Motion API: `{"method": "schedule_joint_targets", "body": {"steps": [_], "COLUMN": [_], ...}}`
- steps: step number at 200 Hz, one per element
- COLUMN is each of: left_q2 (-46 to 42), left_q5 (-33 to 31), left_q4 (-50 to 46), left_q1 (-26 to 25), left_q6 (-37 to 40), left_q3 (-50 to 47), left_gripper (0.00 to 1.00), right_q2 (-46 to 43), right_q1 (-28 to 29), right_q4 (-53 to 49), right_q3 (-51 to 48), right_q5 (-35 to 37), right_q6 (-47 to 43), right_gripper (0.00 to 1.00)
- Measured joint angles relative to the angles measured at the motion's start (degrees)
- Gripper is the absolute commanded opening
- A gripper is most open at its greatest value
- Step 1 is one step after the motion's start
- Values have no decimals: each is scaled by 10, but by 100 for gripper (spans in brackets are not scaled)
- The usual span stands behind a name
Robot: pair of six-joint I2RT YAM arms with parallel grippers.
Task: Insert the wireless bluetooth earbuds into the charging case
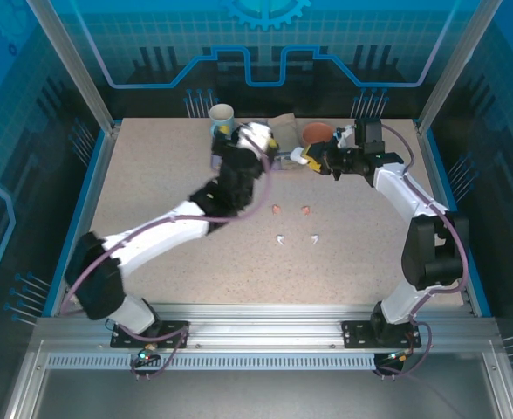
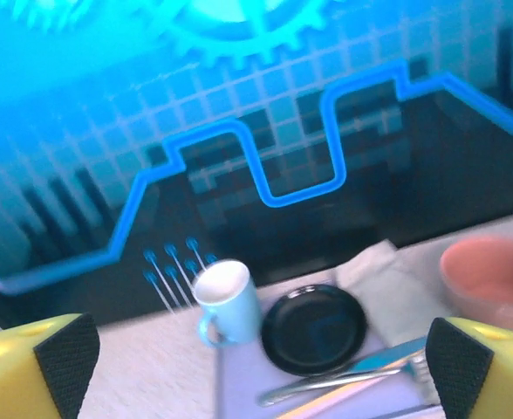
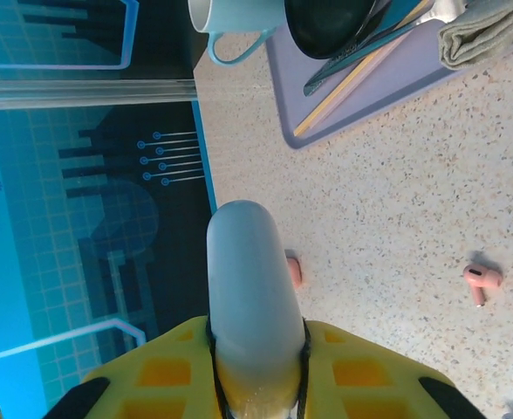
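Your left claw (image 2: 258,362) stands wide open over the far desk (image 1: 152,218). Your right claw (image 3: 256,371) grips the case (image 3: 246,279). Four earbuds (image 1: 277,209) lie loose mid-desk, nearer.

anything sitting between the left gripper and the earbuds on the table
Nothing visible. The left gripper hangs open at the far side by the mug; the two pink earbuds and two white earbuds lie on bare table nearer the arm bases, with only tabletop between. The right gripper, holding the case, is off to the side.
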Motion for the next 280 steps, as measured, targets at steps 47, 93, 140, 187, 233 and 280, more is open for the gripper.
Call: {"method": "schedule_joint_targets", "body": {"steps": [47,93,140,187,233,280], "left_q2": [-70,-22,54,101,120,153], "left_q5": [308,648,903,1034,1100,1140], "left_q4": [-243,-306,-159,-21,33,68], "left_q1": [221,337,353,352,327,299], "left_q6": [-358,-537,-628,-645,-626,-624], "left_q3": [52,54,-23,-79,-83,-36], "left_gripper": [99,99,99,89,71,66], "right_q2": [-2,-26,-35,-35,-28,-19], "right_q1": [38,63,66,77,84,93], "right_q4": [4,7,45,84,82,78], "right_q3": [1,0,-26,-37,-25,-4], "right_q5": [9,5,-10,-42,-72,-91], "right_q6": [-79,-159,-146,-100,-93,-93], "right_gripper": [5,5,6,6,6,6]}}
